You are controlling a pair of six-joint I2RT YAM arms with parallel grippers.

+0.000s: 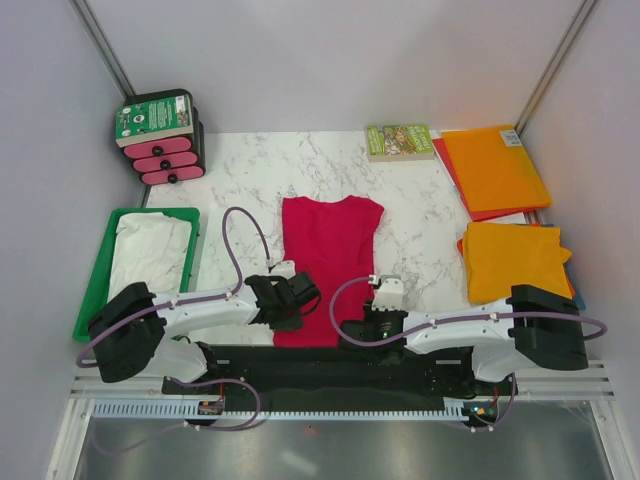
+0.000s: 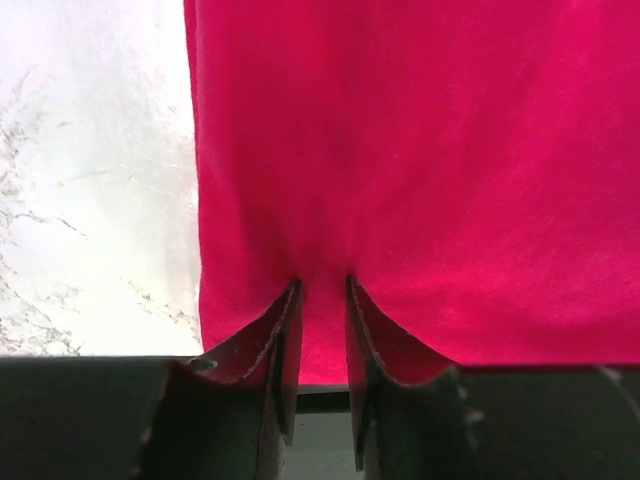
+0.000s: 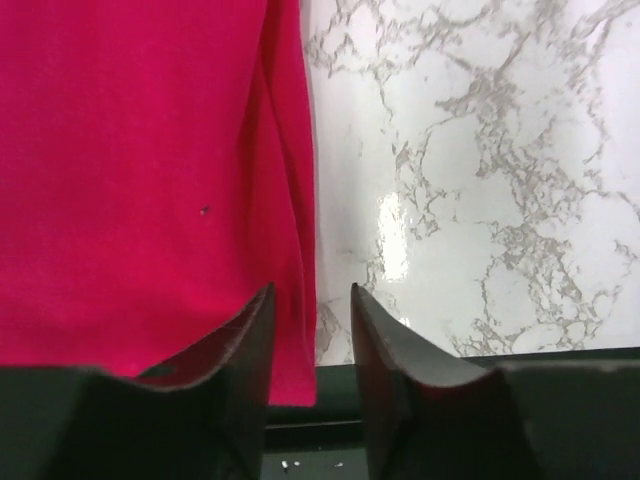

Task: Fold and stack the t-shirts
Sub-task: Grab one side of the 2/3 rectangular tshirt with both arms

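Observation:
A crimson t-shirt (image 1: 330, 250) lies flat in the middle of the marble table, folded narrow, collar at the far end. My left gripper (image 1: 297, 298) sits at its near left hem. In the left wrist view the jaws (image 2: 322, 285) stand part open over the red cloth (image 2: 400, 150). My right gripper (image 1: 350, 328) is at the near right corner. Its jaws (image 3: 312, 292) stand apart over the shirt's right edge (image 3: 130, 150), gripping nothing. A white t-shirt (image 1: 150, 250) lies in the green tray (image 1: 95, 290). Orange t-shirts lie at the far right (image 1: 495, 165) and at the right (image 1: 512, 260).
A small green-covered book (image 1: 398, 140) lies at the back, beside the orange shirts. A black drawer unit with pink drawers and a green book on top stands at the back left. The table's black near edge (image 3: 560, 355) runs just under both grippers.

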